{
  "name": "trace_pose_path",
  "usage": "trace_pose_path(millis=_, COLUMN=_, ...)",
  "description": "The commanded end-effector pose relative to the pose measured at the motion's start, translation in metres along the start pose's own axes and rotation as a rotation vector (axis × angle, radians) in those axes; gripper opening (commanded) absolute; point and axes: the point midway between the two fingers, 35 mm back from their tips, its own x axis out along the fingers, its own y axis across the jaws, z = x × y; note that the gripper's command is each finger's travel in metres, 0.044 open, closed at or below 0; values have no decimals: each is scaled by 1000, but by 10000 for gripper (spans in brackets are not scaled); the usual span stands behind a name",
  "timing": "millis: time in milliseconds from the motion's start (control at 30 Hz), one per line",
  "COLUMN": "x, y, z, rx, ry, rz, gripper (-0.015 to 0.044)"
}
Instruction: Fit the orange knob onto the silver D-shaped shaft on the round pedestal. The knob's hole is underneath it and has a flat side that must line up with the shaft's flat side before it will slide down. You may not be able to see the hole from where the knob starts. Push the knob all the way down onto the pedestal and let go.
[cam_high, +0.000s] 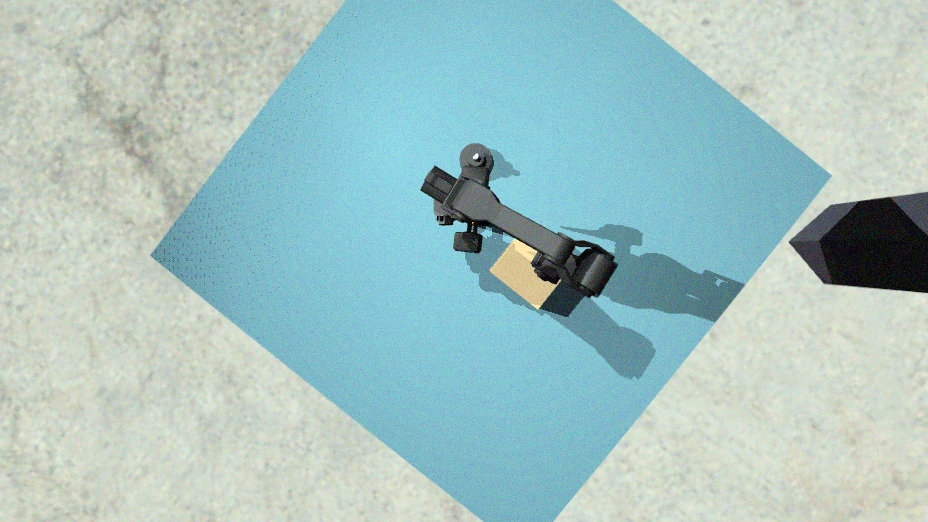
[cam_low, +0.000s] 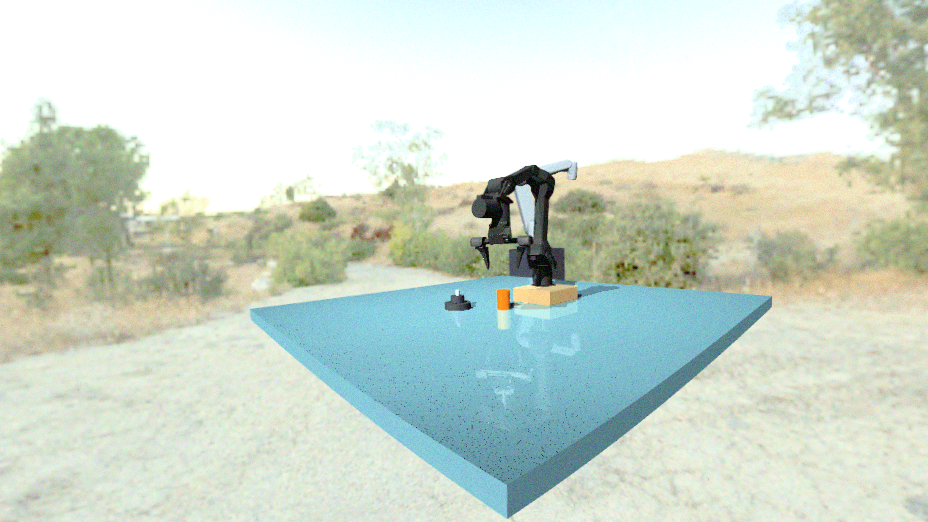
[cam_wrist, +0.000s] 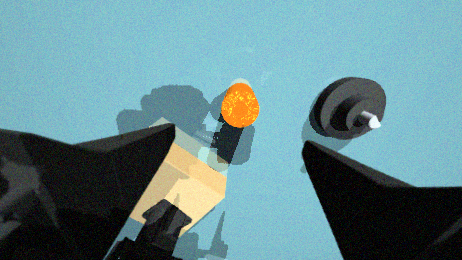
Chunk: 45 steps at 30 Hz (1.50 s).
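The orange knob (cam_low: 502, 299) (cam_wrist: 240, 106) stands upright on the blue table. It is almost wholly hidden under the arm in the top view. Its underside hole is not visible. The dark round pedestal (cam_high: 465, 157) (cam_low: 457, 305) (cam_wrist: 367, 89) stands apart from the knob, with the silver shaft (cam_high: 476, 156) (cam_low: 456, 292) (cam_wrist: 371, 120) upright on it. The shaft's flat side cannot be made out. My gripper (cam_low: 504, 268) (cam_wrist: 239, 138) is open and empty, fingers pointing down, above the knob. In the wrist view the knob shows between and slightly beyond the fingertips, with the pedestal beyond the right finger.
The tan base block (cam_high: 522, 275) (cam_low: 535, 296) (cam_wrist: 197, 192) under the arm lies close to the knob. The blue table (cam_high: 324, 292) (cam_low: 454, 376) ends in straight edges all round. A dark angular object (cam_high: 869, 243) is off the table at the right in the top view.
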Motion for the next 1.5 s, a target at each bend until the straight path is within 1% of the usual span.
trace_pose_path(millis=0, x=0, y=0, z=-1, rx=736, ry=2, rz=-6, gripper=440)
trace_pose_path(millis=100, x=0, y=0, z=-1, rx=1013, ry=1, rz=-6, gripper=440)
trace_pose_path(millis=333, x=1, y=-1, z=-1, rx=1374, ry=0, rz=-6, gripper=440)
trace_pose_path(millis=933, x=1, y=0, z=0, rx=1380, ry=0, rz=-6, gripper=440)
trace_pose_path(millis=1000, x=8, y=0, z=1, rx=1380, ry=0, rz=-6, gripper=440)
trace_pose_path(millis=1100, x=33, y=0, z=0, rx=1380, ry=0, rz=-6, gripper=440)
trace_pose_path(millis=1233, x=36, y=0, z=0, rx=1380, ry=0, rz=-6, gripper=440)
trace_pose_path(millis=1333, x=48, y=0, z=0, rx=1380, ry=0, rz=-6, gripper=440)
trace_pose_path(millis=1467, x=51, y=0, z=0, rx=1380, ry=0, rz=-6, gripper=440)
